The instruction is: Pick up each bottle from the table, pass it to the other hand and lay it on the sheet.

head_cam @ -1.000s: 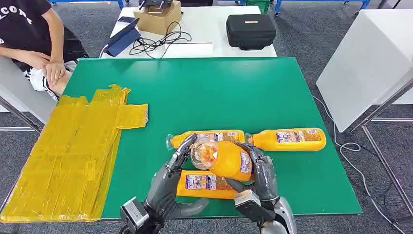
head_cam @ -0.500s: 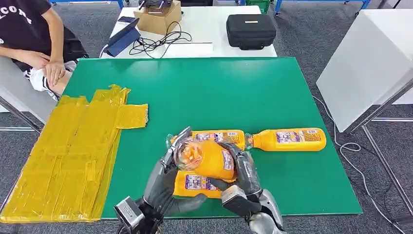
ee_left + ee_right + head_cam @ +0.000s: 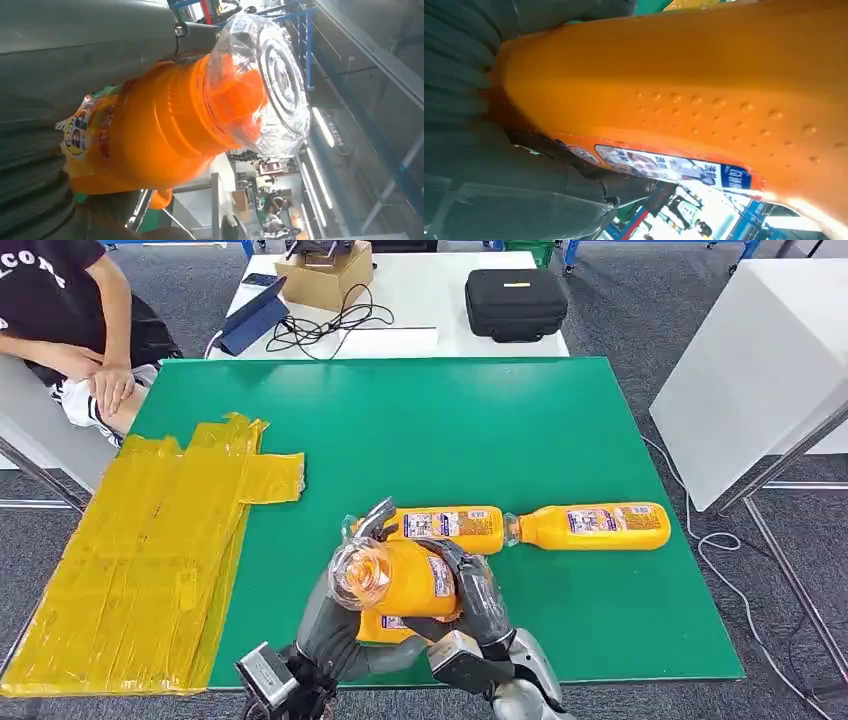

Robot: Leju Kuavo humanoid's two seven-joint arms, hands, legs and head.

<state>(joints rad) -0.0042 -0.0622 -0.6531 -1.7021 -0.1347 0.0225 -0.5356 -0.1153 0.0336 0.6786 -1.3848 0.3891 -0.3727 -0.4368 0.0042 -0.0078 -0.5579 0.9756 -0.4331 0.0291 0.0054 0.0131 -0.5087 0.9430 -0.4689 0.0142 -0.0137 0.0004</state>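
Observation:
My right hand (image 3: 478, 598) grips an orange bottle (image 3: 405, 578) by its body above the table's front edge, the clear cap (image 3: 357, 575) pointing left. My left hand (image 3: 335, 612) reaches up around the cap end with its fingers (image 3: 372, 520) spread. In the left wrist view the held bottle (image 3: 165, 135) lies close against the left hand (image 3: 75, 45). The right hand (image 3: 524, 190) wraps the held bottle (image 3: 699, 90) in the right wrist view. Another bottle (image 3: 384, 624) lies under the hands, and two more (image 3: 445, 523) (image 3: 592, 525) lie end to end behind. The yellow sheet (image 3: 150, 550) covers the table's left side.
The green table (image 3: 430, 430) has open room across its back half. A person (image 3: 70, 330) sits at the far left corner. Behind stands a white table (image 3: 420, 290) with a cardboard box (image 3: 325, 278), cables and a black case (image 3: 515, 302). A white block (image 3: 750, 370) stands right.
My right hand has carried the bottle leftward and nearer, into the left hand's spread fingers. The left hand has shifted a little to the left. The bottles on the table have not moved.

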